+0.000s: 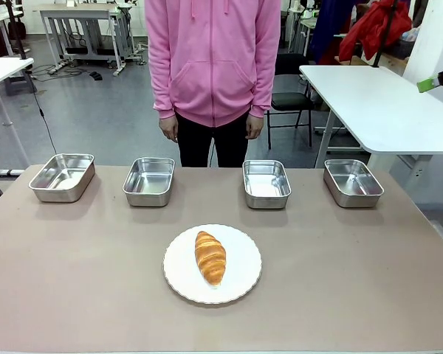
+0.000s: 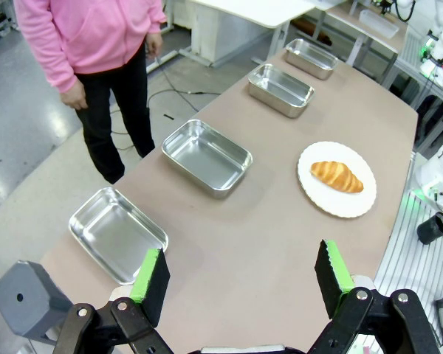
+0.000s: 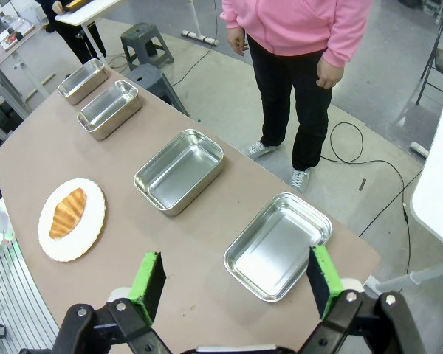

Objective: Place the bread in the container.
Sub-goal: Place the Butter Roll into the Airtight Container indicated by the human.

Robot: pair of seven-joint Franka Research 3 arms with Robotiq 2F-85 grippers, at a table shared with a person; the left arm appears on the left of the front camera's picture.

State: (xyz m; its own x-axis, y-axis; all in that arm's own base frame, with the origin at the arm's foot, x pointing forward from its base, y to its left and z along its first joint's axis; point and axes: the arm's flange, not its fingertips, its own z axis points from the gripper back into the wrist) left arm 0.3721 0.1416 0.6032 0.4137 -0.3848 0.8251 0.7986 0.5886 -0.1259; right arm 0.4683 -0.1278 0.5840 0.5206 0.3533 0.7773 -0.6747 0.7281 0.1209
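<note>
The bread (image 1: 210, 257), a golden-brown croissant, lies on a round white plate (image 1: 236, 284) in the middle of the table. Four look-alike steel trays stand empty in a row along the far edge; which one is the container I cannot tell. From high over the table's left end, my left gripper (image 2: 241, 280) looks down open and empty, with the bread (image 2: 337, 175) far ahead. Above the right end my right gripper (image 3: 235, 282) is also open and empty, over the nearest tray (image 3: 278, 247), and the bread (image 3: 66, 212) lies far to its left.
The trays run from the leftmost (image 1: 62, 177) through two middle ones (image 1: 149, 181) (image 1: 266, 184) to the rightmost (image 1: 353, 182). A person in a pink hoodie (image 1: 213, 59) stands behind the middle trays, hands hanging down. A white table (image 1: 376, 103) stands at back right.
</note>
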